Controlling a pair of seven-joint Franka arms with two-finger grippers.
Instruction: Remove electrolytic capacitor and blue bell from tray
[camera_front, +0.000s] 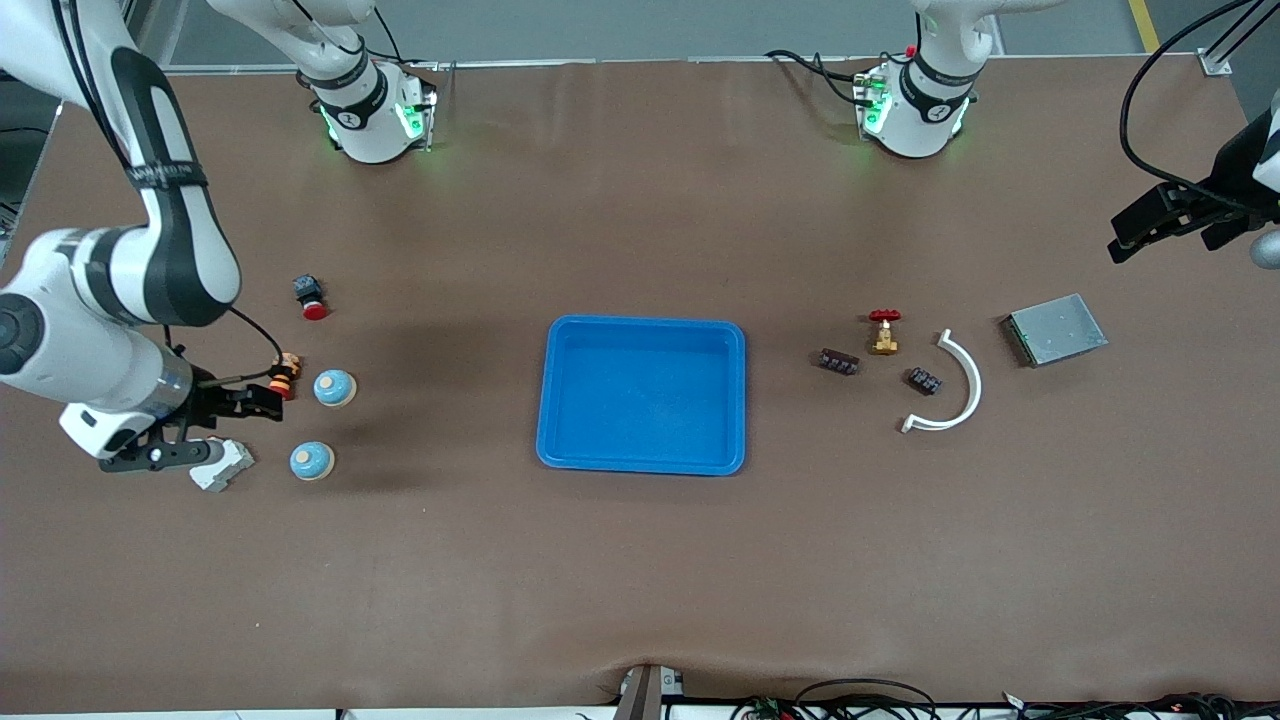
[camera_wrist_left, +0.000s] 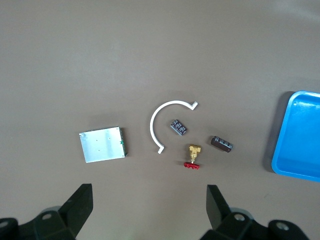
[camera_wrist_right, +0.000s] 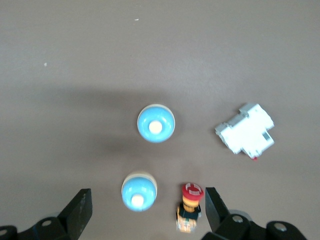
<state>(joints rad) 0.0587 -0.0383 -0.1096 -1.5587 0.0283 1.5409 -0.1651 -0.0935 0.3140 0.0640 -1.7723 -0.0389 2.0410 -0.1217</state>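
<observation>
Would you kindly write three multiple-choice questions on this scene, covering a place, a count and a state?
1. Where is the blue tray?
A. mid-table
B. at the right arm's end
C. at the left arm's end
2. How many blue bells are there?
A. one
B. two
C. three
3. The left gripper is
A. open, holding nothing
B. shut on a capacitor
C. shut on a bell

Answers:
1 A, it lies between both clusters.
2 B, bells and.
3 A, fingers spread over bare table.
</observation>
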